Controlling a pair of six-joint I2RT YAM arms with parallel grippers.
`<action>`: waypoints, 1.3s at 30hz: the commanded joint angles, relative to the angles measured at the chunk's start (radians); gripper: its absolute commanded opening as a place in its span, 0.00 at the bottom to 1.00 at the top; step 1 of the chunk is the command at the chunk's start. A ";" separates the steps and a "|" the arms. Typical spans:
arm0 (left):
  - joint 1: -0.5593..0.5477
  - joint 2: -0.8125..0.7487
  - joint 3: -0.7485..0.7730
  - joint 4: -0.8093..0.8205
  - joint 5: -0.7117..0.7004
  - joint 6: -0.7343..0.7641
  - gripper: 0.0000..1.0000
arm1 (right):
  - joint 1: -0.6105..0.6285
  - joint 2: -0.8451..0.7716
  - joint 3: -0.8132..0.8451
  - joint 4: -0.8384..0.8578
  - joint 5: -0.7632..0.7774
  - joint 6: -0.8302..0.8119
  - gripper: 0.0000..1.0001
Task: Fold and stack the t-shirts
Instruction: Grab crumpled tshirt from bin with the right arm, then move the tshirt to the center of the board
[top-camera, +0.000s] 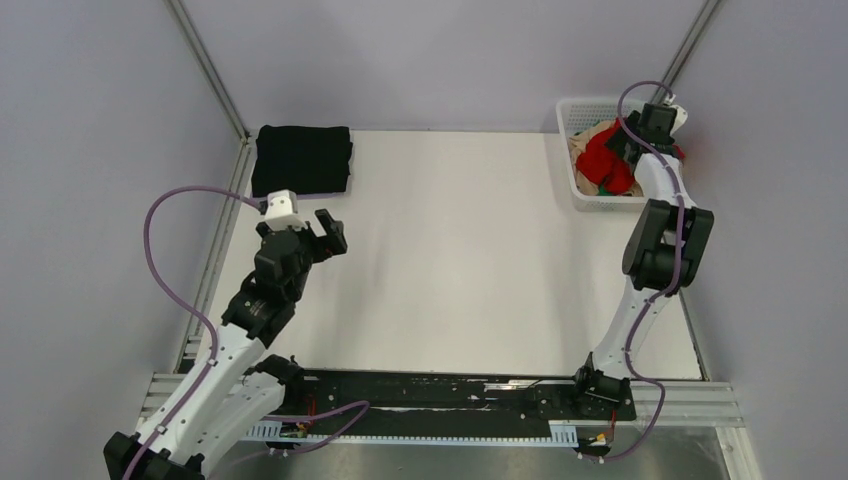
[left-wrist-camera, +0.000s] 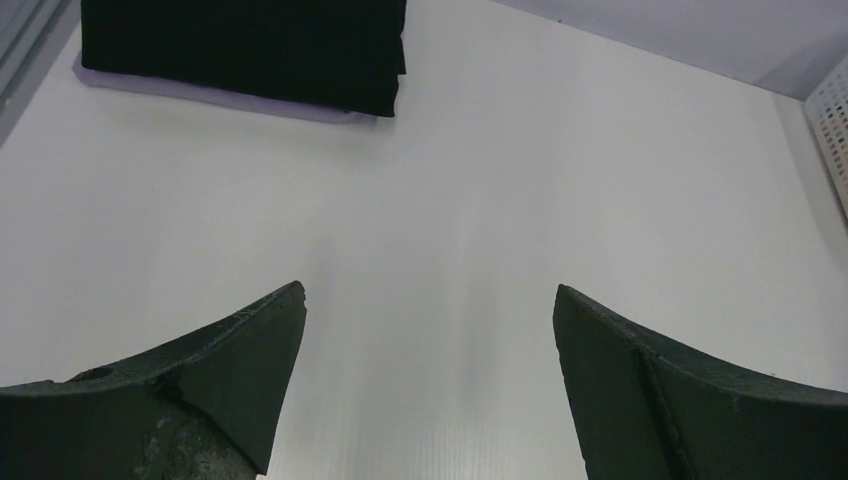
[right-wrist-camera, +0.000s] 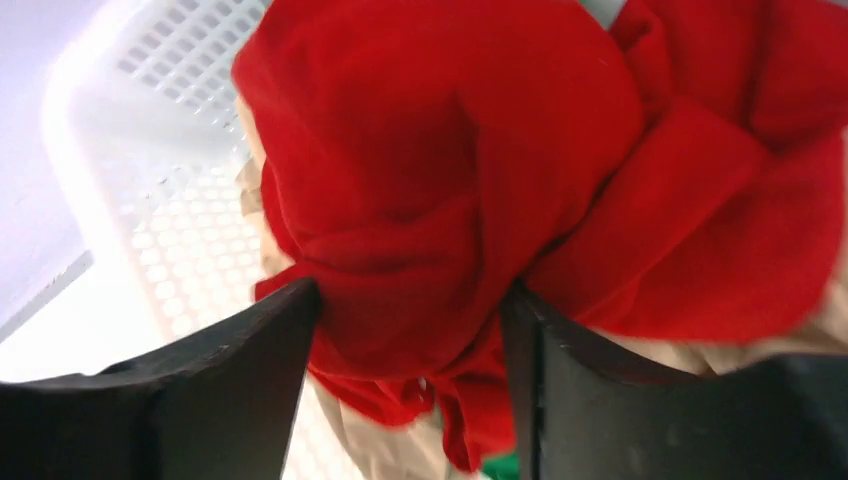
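A folded black t-shirt (top-camera: 302, 158) lies at the table's far left corner; it also shows in the left wrist view (left-wrist-camera: 240, 45). My left gripper (top-camera: 335, 232) hangs open and empty over bare table just in front of it (left-wrist-camera: 430, 300). The red t-shirt (top-camera: 603, 162) lies crumpled in the white basket (top-camera: 565, 150) on top of a beige t-shirt (top-camera: 590, 135). My right gripper (top-camera: 625, 150) is down in the basket, its jaws apart with a bunch of red cloth (right-wrist-camera: 450, 150) between them touching both fingers (right-wrist-camera: 410, 300). Beige cloth (right-wrist-camera: 375, 440) and a bit of green (right-wrist-camera: 500, 468) show beneath.
The lattice basket wall (right-wrist-camera: 170, 60) stands close on the left of my right gripper. A pale lilac edge (left-wrist-camera: 200, 92) shows under the black shirt. Metal frame rails run along the table's left side (top-camera: 215, 250) and near edge (top-camera: 690, 400).
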 joint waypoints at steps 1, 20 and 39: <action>0.000 0.013 0.055 0.020 -0.027 -0.001 1.00 | 0.003 0.119 0.203 -0.016 -0.014 -0.009 0.45; 0.000 -0.035 0.083 0.011 0.060 -0.035 1.00 | 0.080 -0.556 0.027 0.096 -0.732 -0.007 0.00; 0.000 -0.071 0.145 -0.217 -0.003 -0.115 1.00 | 0.511 -0.752 -0.339 0.146 -0.811 -0.024 0.10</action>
